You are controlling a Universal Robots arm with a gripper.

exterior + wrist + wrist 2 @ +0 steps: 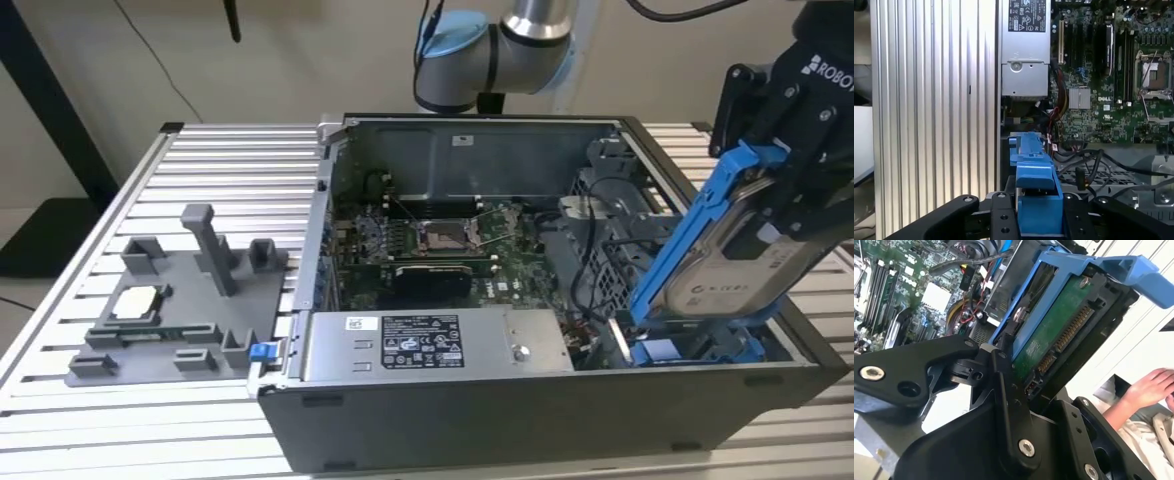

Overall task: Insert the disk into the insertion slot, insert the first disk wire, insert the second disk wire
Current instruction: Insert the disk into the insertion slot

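Observation:
My gripper (781, 185) is shut on the disk (731, 268), a silver drive with a white label in a bright blue carrier. It holds the disk steeply tilted above the open computer case, at the exterior view's right. The disk's low end reaches down to the insertion slot (694, 348), the drive bay with blue parts at the case's near right corner. In the second wrist view the gripper (1041, 390) clamps the disk (1054, 335), whose green board and connector face the camera. In the first wrist view the blue carrier (1034, 175) sits between the fingers (999, 217). Black cables (1089, 162) lie loose in the case nearby.
The open case holds a motherboard (427, 240) and a grey labelled power-supply box (427, 342) along its near wall. A grey fixture (174, 300) with a processor stands on the slatted metal table (227, 160) at the exterior view's left. A person's hand (1149, 385) rests nearby.

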